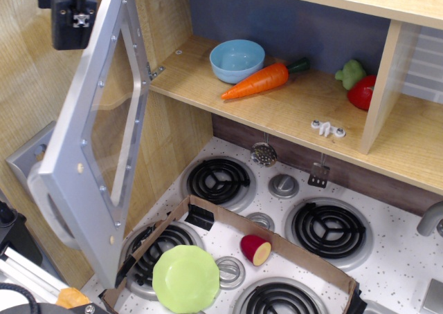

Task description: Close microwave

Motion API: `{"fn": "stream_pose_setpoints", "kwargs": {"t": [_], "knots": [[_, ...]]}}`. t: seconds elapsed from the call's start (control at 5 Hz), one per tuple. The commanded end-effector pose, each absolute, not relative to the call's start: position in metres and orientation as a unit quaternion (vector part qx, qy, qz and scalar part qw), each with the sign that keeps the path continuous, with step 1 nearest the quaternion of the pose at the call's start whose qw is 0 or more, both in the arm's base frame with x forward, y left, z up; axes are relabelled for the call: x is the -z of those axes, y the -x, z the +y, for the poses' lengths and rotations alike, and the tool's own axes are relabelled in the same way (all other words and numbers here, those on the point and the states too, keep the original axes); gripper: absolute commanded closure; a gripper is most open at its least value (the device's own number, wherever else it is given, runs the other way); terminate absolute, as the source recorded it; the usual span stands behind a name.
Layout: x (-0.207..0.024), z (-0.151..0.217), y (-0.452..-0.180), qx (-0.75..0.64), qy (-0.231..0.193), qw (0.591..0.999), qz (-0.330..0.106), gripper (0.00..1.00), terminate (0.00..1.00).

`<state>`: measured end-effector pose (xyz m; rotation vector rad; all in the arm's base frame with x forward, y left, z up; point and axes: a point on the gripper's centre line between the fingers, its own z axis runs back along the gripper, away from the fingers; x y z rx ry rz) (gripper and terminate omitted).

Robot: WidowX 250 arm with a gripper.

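Microwave door (93, 141) hangs wide open at left, hinged beside shelf. Gripper (73, 16) at door's top outer edge, placed to push it; jaw state cannot tell. Bowl (237, 59), carrot (259, 81) inside cavity.

microwave (97, 141) door open, pincer (73, 16) behind it
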<state>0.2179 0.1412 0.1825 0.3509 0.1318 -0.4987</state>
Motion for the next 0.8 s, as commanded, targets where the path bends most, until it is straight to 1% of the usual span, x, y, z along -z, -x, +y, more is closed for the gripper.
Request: {"fn": "stream_pose_setpoints", "kwargs": {"t": [0.0, 0.2, 0.4, 0.6], "knots": [[-0.187, 0.154, -0.216, 0.228, -0.187, 0.954, 0.055, 0.0, 0.0], [-0.167, 0.153, -0.213, 0.211, -0.159, 0.964, 0.021, 0.0, 0.0], [-0.145, 0.148, -0.216, 0.19, -0.131, 0.973, -0.02, 0.0, 0.0], [-0.139, 0.143, -0.221, 0.182, -0.119, 0.975, -0.045, 0.0, 0.0]]}}
